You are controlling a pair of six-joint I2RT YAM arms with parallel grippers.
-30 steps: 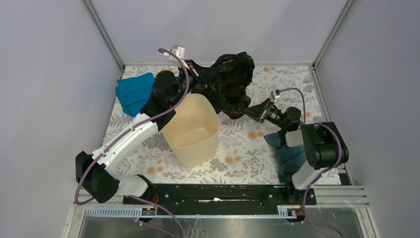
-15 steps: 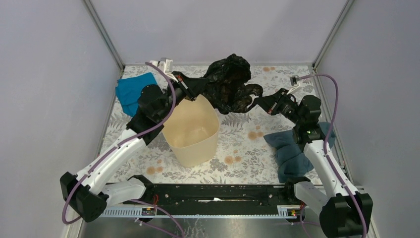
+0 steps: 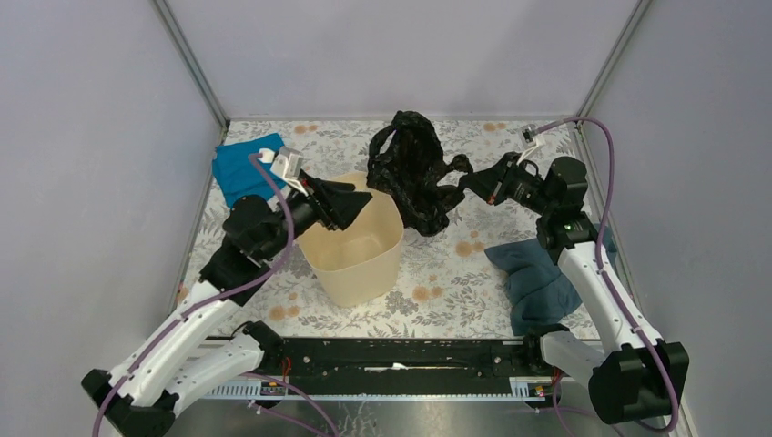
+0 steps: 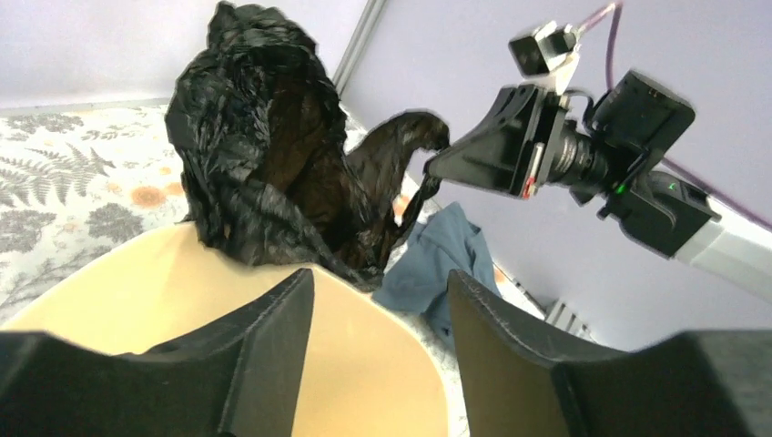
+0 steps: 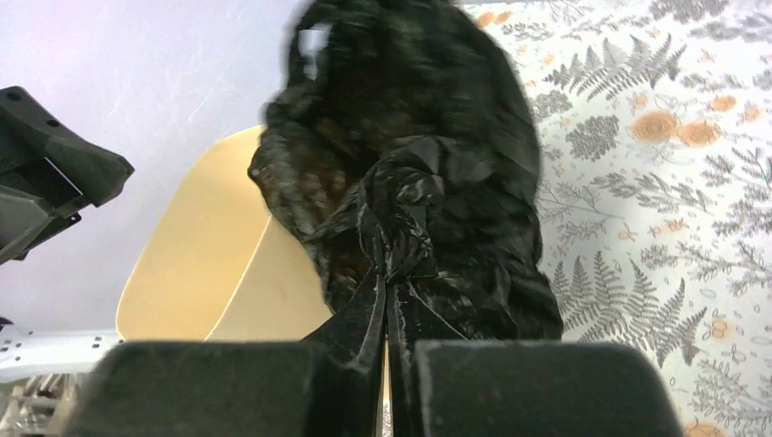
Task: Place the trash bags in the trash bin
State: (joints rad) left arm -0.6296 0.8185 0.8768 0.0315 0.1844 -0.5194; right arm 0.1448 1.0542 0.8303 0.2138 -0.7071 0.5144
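The left fingers [image 4: 264,355] hang spread and released over the left rim of the beige trash bin [image 3: 357,264]. Just behind its far rim, the black trash bag [image 3: 408,173] hangs bunched above the floral counter [image 3: 455,273], its long axis upright. One twisted tail runs right into the clenched right fingers [image 3: 477,185].

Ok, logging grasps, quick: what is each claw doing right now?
Left claw: open, empty, above the trash bin.
Right claw: shut on the black trash bag.

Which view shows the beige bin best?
The top view: almost the whole bin, rim and walls. The left wrist view shows only part of its rim; the right wrist view shows one side, partly behind the black bag.
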